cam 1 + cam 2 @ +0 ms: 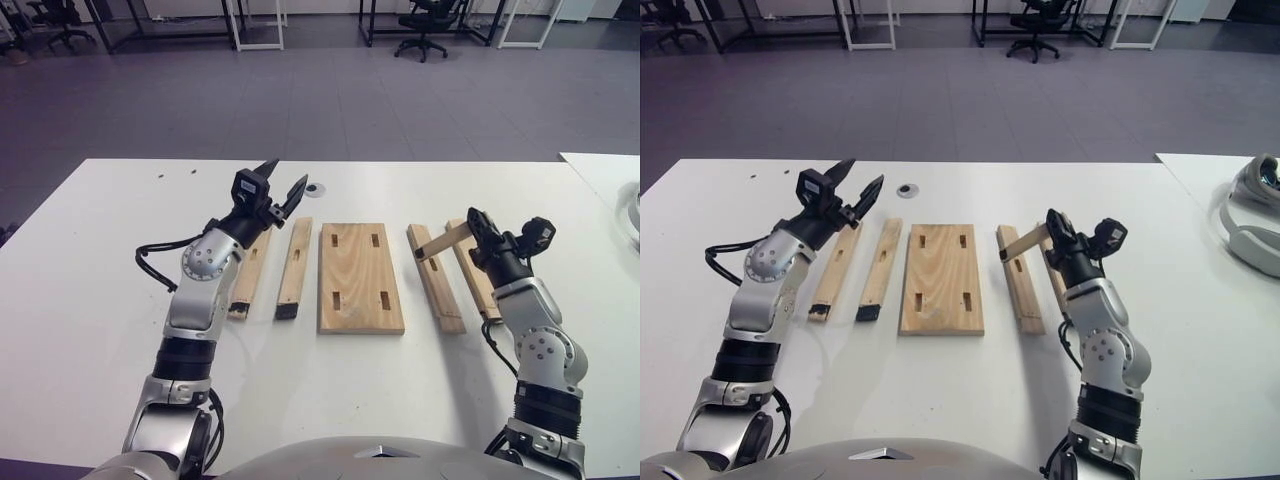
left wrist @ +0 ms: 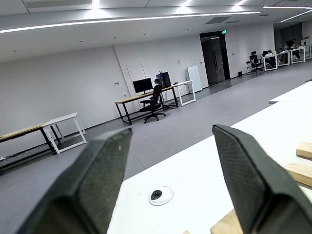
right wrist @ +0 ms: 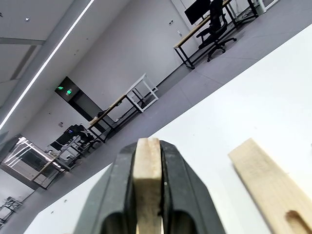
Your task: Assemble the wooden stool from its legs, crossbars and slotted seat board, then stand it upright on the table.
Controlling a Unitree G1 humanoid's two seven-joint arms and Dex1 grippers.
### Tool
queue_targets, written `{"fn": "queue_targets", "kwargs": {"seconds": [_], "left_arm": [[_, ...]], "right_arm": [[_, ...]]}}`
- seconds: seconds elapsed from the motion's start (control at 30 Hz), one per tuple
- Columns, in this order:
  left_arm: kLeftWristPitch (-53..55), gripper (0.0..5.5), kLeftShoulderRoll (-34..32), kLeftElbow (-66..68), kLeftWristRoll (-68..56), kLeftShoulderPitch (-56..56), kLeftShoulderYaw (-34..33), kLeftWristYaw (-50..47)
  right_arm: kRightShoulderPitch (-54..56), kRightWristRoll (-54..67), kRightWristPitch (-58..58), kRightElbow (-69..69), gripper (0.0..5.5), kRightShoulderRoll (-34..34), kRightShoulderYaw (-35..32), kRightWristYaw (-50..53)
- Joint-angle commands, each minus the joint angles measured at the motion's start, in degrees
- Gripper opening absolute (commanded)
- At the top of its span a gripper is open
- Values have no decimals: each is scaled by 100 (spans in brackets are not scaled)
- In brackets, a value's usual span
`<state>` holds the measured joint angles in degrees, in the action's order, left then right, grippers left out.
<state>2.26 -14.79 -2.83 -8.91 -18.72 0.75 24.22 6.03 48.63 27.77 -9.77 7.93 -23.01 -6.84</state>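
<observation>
Carries every part on a broad white table (image 1: 100,300). At its centre, flat, a pale rectangular wooden seat board with four slots (image 1: 360,278), long axis running away from the robot. To the board's left, two long wooden legs with dark near ends (image 1: 294,265), side by side and lengthwise like the board; to its right, two more plain wooden legs (image 1: 437,282), angled slightly outward. Above the inner right leg, a short square wooden crossbar (image 1: 445,241), long axis crosswise, free end pointing toward the board. Clamped tight on its outer end, the right gripper (image 1: 478,232). Over the left legs' far ends, the left gripper (image 1: 283,180), spread wide, holding nothing. Beyond, a small round grey grommet (image 1: 316,189).
</observation>
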Motion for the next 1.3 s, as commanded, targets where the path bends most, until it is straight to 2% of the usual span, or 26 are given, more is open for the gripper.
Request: {"fn": "queue_targets", "kwargs": {"seconds": [0.03, 0.3, 0.5, 0.7, 0.8, 1.0, 1.17, 1.3], "left_arm": [[-21, 304, 3, 67, 26, 138, -78, -91], [5, 304, 22, 130, -18, 171, -163, -137], [2, 304, 12, 179, -15, 138, -179, -128], [11, 304, 1, 139, 33, 178, -176, -149], [14, 304, -2, 116, 49, 186, -167, -156], [-11, 304, 18, 154, 108, 154, -118, -164], [-25, 304, 18, 182, 124, 123, -114, -164], [-58, 304, 33, 223, 127, 100, -119, -184]], "right_arm": [[-151, -172, -46, 25, 42, 156, -50, -83], [-103, -828, -491, 662, 42, 229, 106, -363], [-212, -1444, -828, 876, 42, 310, 461, -494], [-557, -2556, -554, 716, 42, 365, 1286, 69], [-747, -2798, -500, 817, 42, 226, 1414, 354], [-1004, -3450, -1069, 1497, 42, 482, 1946, -108], [-755, -3538, -1644, 1232, 42, 530, 1997, -319], [-483, -3541, -1649, 956, 42, 601, 1943, -352]]}}
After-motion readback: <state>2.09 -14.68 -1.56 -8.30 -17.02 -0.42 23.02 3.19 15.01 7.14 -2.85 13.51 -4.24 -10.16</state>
